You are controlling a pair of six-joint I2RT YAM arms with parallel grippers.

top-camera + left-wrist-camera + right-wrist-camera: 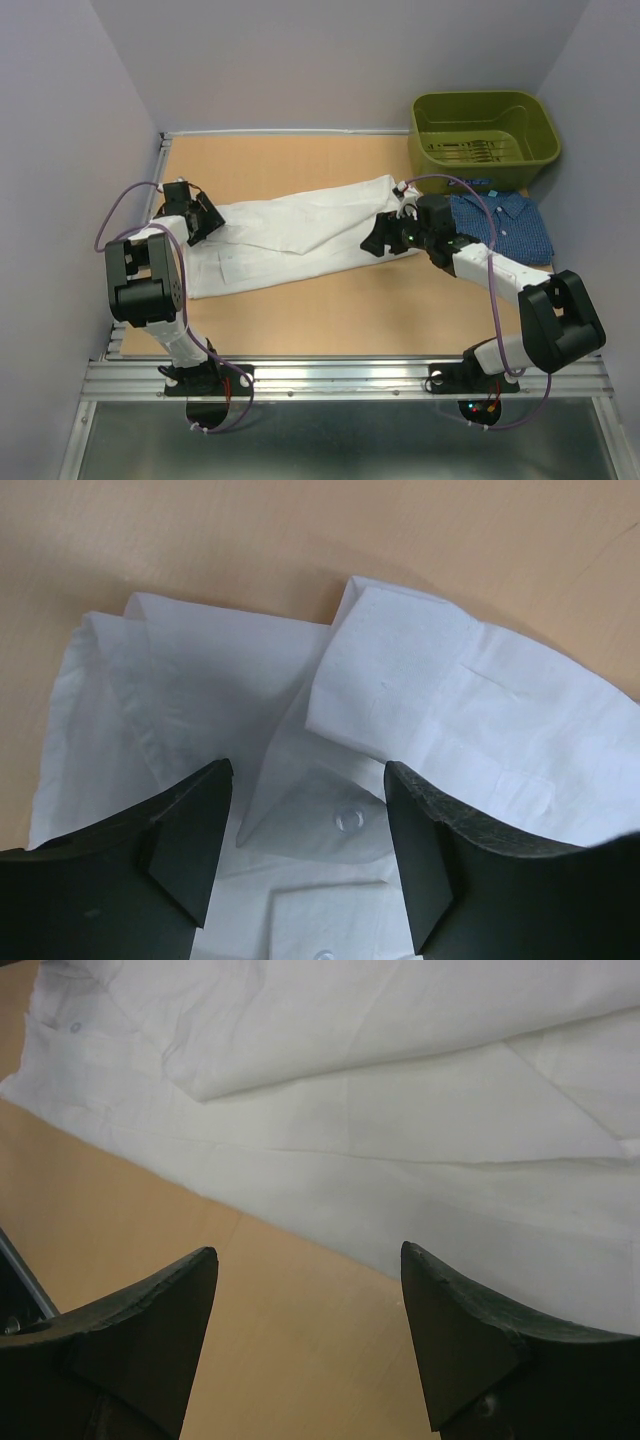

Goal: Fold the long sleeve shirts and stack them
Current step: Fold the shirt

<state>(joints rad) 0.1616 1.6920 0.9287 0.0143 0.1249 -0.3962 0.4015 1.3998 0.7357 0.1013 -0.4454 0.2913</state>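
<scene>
Now the white shirt (pixel 300 235) lies stretched across the table (pixel 330 320), with the blue shirt (pixel 505 225) right of it. The left gripper (pixel 305 775) hangs wide open and empty over a cuff at the white shirt's left end. The right gripper (pixel 308 1255) is equally open and empty above the white shirt's near edge.

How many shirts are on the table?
2. The white shirt lies spread across the middle; the dark blue shirt sits at the right, near the green bin. None look hidden.

An olive-green plastic bin (pixel 475 172) sat at the far right corner of the light wooden table (pixel 300 160), empty. A ribbed aluminium rail (pixel 350 378) ran along the table's near edge, and plain grey walls (pixel 300 60) stood around it.
</scene>
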